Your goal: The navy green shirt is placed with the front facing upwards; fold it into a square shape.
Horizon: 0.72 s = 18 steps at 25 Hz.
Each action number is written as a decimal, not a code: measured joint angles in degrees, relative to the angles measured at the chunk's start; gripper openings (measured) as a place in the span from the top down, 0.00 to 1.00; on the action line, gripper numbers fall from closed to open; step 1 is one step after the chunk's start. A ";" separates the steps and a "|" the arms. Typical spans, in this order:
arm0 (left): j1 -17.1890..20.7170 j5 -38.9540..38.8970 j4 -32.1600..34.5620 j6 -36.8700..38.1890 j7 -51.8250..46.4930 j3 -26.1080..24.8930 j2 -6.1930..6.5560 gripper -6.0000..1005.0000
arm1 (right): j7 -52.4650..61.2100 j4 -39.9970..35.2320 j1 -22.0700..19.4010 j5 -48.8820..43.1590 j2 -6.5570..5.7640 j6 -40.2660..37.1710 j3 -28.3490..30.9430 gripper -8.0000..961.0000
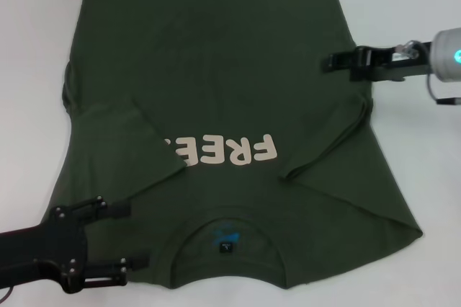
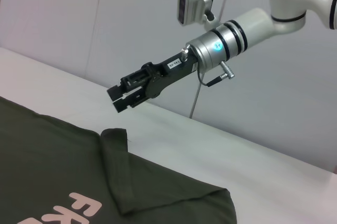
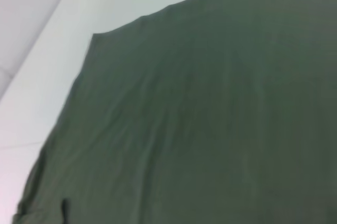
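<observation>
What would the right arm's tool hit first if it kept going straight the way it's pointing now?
Probably the green shirt. The right tool points across its side edge toward the middle, apparently raised, so it might pass over the cloth; height is hard to judge.

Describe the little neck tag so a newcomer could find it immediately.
Start at the navy green shirt spread over the white table. Follow the cream FREE lettering toward the robot to the round collar. The neck tag is the small black square inside it, under blue print.
</observation>
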 joint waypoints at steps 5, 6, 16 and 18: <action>0.01 0.03 0.00 0.18 -0.23 -0.04 0.22 0.09 | 5.93 0.01 1.00 -6.41 -3.61 -4.38 -0.48 0.20; -0.02 0.04 0.00 0.19 -0.24 -0.05 0.23 0.09 | 6.91 -0.11 1.32 -8.09 -3.97 -5.19 -0.50 0.20; -0.49 0.06 0.01 0.04 -0.28 -0.04 0.16 0.09 | 9.38 -0.08 2.52 -17.79 -1.62 -3.58 -0.51 0.20; -0.56 0.06 0.01 0.05 -0.29 -0.07 0.15 0.09 | 9.15 -0.03 2.36 -17.91 -0.76 -2.24 -0.51 0.20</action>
